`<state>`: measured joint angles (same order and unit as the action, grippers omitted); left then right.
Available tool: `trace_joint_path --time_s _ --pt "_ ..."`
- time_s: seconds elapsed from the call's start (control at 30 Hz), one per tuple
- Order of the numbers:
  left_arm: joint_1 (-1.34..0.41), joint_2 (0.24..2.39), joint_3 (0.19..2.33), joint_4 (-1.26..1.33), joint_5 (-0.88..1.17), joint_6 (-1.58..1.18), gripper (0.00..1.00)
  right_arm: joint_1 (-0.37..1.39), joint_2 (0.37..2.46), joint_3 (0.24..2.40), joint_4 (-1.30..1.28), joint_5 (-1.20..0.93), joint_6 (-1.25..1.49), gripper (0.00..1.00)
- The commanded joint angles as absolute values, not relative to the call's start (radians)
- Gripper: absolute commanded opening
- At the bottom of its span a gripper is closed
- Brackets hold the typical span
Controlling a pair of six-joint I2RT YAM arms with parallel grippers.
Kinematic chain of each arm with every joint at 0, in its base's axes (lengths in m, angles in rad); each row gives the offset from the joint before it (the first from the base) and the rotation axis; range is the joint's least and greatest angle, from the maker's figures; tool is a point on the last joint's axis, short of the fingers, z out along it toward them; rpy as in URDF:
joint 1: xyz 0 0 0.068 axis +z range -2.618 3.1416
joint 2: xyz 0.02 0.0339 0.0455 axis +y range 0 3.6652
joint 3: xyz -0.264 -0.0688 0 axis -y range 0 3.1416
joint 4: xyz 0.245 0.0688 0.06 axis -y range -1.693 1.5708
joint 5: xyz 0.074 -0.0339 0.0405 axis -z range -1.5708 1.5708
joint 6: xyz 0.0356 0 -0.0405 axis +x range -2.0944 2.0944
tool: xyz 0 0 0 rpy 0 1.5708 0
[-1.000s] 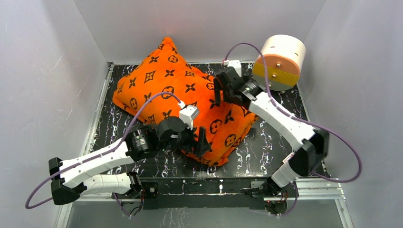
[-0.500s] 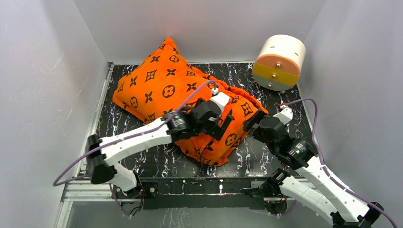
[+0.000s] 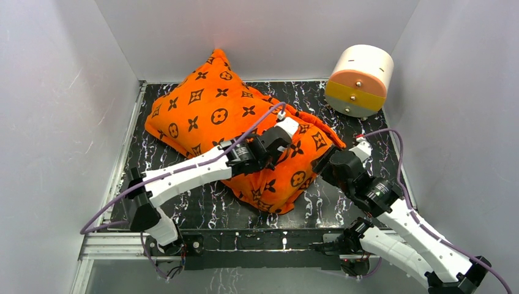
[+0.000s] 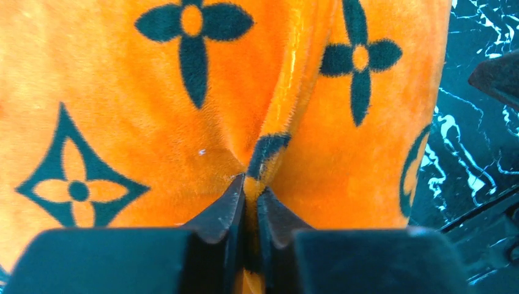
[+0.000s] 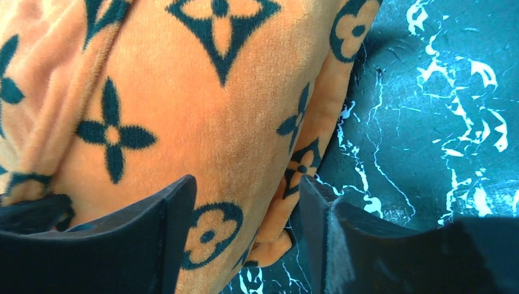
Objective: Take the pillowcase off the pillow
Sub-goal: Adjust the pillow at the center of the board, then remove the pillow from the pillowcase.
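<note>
The orange pillowcase (image 3: 214, 116) with black flowers, stars and circles lies on the black table (image 3: 343, 196), which has white squiggly lines on it. It is puffed up and fat, and it covers the pillow all over, so the pillow itself is hidden. It reaches from the far left corner of the table to about the middle, and one pointy corner sticks up against the back wall. The left gripper (image 4: 251, 187) sits on top of the end of the pillowcase closest to the near edge. Its two black fingers are squeezed almost together, and a small fold of orange cloth is pinched between them. The right gripper (image 5: 245, 208) is at the right side of that same end, well above the table. Its fingers (image 5: 174, 226) are wide apart, with the edge of the pillowcase between them; one finger lies over the cloth and the other is over the bare table just beside it. A round white and orange drum (image 3: 360, 79) stands in the far right corner, well apart from the pillowcase
</note>
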<state>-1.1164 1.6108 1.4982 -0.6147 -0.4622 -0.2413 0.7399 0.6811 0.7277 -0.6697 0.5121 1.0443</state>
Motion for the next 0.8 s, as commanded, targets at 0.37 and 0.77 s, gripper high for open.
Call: trace_joint_path --time_s 0.37,0.77 --pt "-1.002 1.423 1.472 -0.641 -0.263 -0.310 0.00 0.726 0.864 0.839 -0.393 0.174 0.891 0.91" --pt "-1.042 1.317 1.432 -0.667 -0.103 -0.418 0.00 0.469 1.109 0.938 -0.386 0.106 0.709 0.50"
